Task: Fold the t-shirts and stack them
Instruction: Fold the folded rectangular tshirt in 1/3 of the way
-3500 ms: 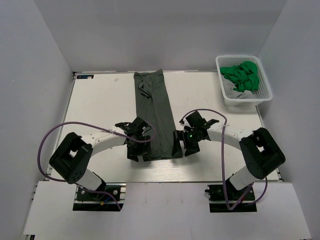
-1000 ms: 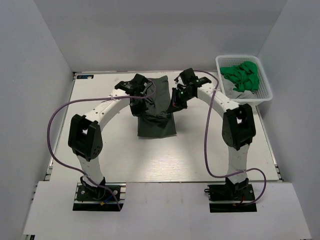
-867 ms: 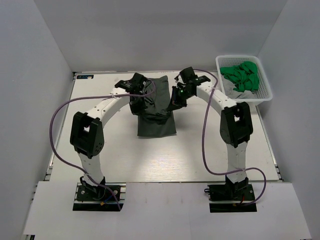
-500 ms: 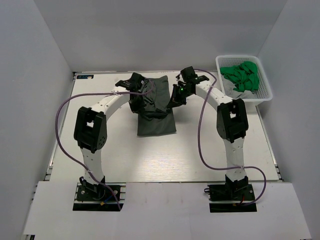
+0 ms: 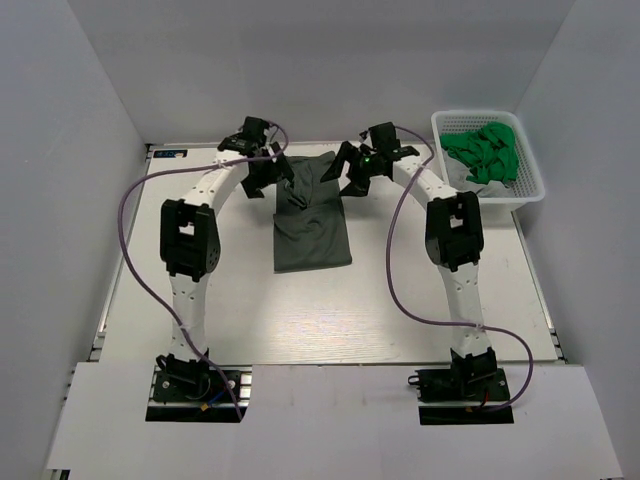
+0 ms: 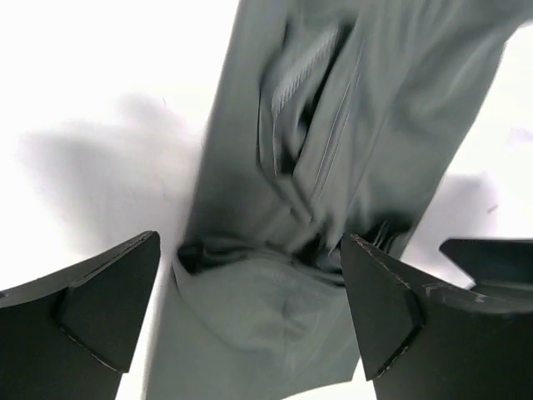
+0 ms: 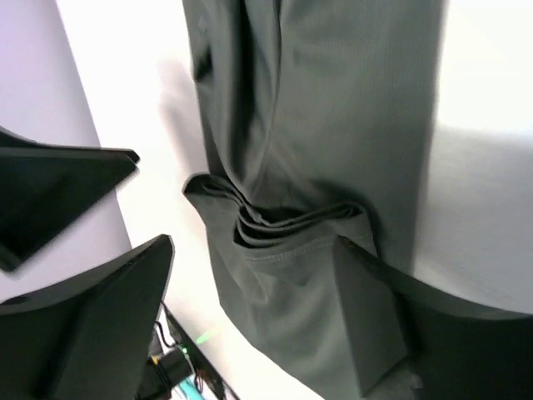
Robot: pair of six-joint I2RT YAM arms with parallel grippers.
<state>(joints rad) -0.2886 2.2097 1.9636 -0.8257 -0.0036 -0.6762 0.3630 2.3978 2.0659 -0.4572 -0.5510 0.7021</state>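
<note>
The dark charcoal grey t-shirt (image 5: 313,235) lies as a long strip folded back over itself at the back middle of the table, with a bunched ridge across it near its far end. My left gripper (image 5: 272,172) is open over the shirt's far left edge, and my right gripper (image 5: 343,168) is open over its far right edge. Neither holds cloth. In the left wrist view the shirt (image 6: 333,133) lies below the spread fingers (image 6: 92,312). In the right wrist view the shirt (image 7: 333,100) shows its stacked folds between the fingers (image 7: 92,321). The green t-shirts (image 5: 485,150) sit crumpled in the basket.
A white lattice basket (image 5: 522,192) stands at the back right corner of the table. The white table top (image 5: 200,260) is bordered by grey walls on the left, back and right. Purple cables loop from both arms over the table sides.
Both grippers carried the shirt's near end to about the middle, shortening the strip. They have since let go, opened wide and moved on toward the far end.
</note>
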